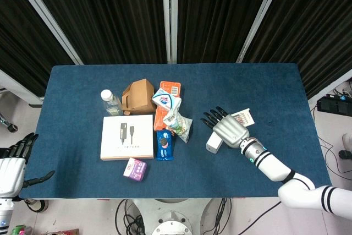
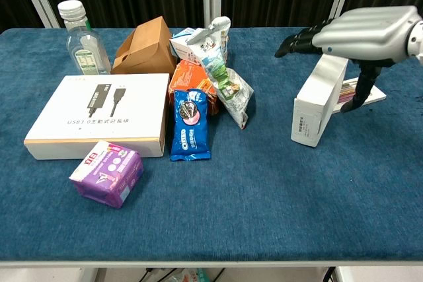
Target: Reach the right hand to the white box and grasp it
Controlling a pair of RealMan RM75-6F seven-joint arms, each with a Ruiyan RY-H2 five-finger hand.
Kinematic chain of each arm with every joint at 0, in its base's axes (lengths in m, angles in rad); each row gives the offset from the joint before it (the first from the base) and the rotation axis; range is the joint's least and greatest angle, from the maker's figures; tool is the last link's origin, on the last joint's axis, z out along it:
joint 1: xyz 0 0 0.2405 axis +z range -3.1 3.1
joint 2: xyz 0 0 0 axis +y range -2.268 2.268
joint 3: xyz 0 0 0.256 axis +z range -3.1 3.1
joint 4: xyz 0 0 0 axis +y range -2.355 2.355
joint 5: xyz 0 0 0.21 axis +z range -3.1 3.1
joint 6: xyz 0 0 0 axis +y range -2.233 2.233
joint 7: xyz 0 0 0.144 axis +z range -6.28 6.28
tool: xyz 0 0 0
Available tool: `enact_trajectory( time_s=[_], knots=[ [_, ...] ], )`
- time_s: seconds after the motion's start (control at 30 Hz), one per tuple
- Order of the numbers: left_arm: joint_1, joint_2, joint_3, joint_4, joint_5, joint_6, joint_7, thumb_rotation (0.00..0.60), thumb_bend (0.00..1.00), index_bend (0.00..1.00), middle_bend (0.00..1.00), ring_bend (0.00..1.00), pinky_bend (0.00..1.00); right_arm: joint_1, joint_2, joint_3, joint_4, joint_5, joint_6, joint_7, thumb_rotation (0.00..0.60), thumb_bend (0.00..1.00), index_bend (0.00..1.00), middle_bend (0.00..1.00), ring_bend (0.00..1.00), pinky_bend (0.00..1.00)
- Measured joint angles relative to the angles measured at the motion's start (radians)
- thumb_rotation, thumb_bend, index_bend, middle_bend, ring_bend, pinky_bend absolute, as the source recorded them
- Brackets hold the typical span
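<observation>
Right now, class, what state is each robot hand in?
Left hand: open, holding nothing, off the table's edge.
Right hand: open, fingers spread above the white box, not gripping it.

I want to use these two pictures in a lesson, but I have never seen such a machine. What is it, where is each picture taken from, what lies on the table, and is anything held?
It is a robot with two arms ending in mechanical hands. One camera looks down from its head, the other forward from its chest. The right hand hovers open over a narrow white box, holding nothing yet. The left hand waits open beside the blue table. Also there: a flat white cable box, a water bottle, a brown carton, a blue Oreo packet, snack bags and a purple packet.
</observation>
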Motion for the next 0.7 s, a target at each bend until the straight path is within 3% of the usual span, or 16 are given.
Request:
enact_trajectory(
  time_s=[0.13, 0.4, 0.43, 0.47, 0.5, 0.53, 0.6, 0.63, 0.7],
  knots=[
    [0.002, 0.004, 0.0, 0.001, -0.008, -0.004, -0.005, 0.418, 0.03, 0.07, 0.06, 0.13, 0.23, 0.019, -0.014, -0.026, 0.03, 0.0, -0.011, 0.009, 0.6, 0.04, 0.04, 0.12, 0.04, 0.07],
    [-0.001, 0.006, 0.002, -0.008, -0.006, -0.013, 0.003, 0.418, 0.03, 0.07, 0.06, 0.13, 0.23, 0.026, -0.068, -0.058, 0.083, -0.005, 0.032, 0.014, 0.6, 0.13, 0.51, 0.38, 0.3, 0.39],
    [-0.001, 0.007, 0.002, -0.01, -0.005, -0.013, 0.006, 0.418, 0.03, 0.07, 0.06, 0.13, 0.23, 0.026, -0.074, -0.061, 0.09, -0.007, 0.039, 0.014, 0.495, 0.15, 0.56, 0.43, 0.34, 0.43],
    [-0.001, 0.009, 0.001, -0.013, -0.006, -0.013, 0.008, 0.419, 0.03, 0.07, 0.06, 0.13, 0.23, 0.025, -0.08, -0.064, 0.096, -0.011, 0.048, 0.012, 0.335, 0.17, 0.63, 0.48, 0.39, 0.48],
    [-0.001, 0.01, 0.001, -0.015, -0.006, -0.014, 0.009, 0.419, 0.03, 0.07, 0.06, 0.13, 0.23, 0.025, -0.084, -0.065, 0.1, -0.014, 0.056, 0.011, 0.23, 0.17, 0.67, 0.52, 0.43, 0.51],
    [-0.001, 0.01, 0.001, -0.016, -0.006, -0.015, 0.01, 0.42, 0.03, 0.07, 0.06, 0.13, 0.23, 0.023, -0.089, -0.066, 0.104, -0.018, 0.067, 0.01, 0.23, 0.18, 0.76, 0.59, 0.5, 0.58],
    [-0.002, 0.011, 0.002, -0.017, -0.008, -0.019, 0.012, 0.421, 0.03, 0.07, 0.06, 0.13, 0.23, 0.018, -0.099, -0.069, 0.113, -0.027, 0.095, 0.008, 0.525, 0.2, 0.88, 0.68, 0.59, 0.67],
    [-0.002, 0.011, 0.002, -0.018, -0.009, -0.02, 0.013, 0.42, 0.03, 0.07, 0.06, 0.13, 0.23, 0.016, -0.103, -0.07, 0.117, -0.032, 0.108, 0.009, 0.595, 0.2, 0.91, 0.71, 0.61, 0.69],
    [-0.002, 0.012, 0.003, -0.019, -0.01, -0.022, 0.013, 0.42, 0.03, 0.07, 0.05, 0.13, 0.24, 0.009, -0.109, -0.072, 0.126, -0.049, 0.135, 0.016, 0.6, 0.22, 0.98, 0.75, 0.65, 0.72]
  ],
)
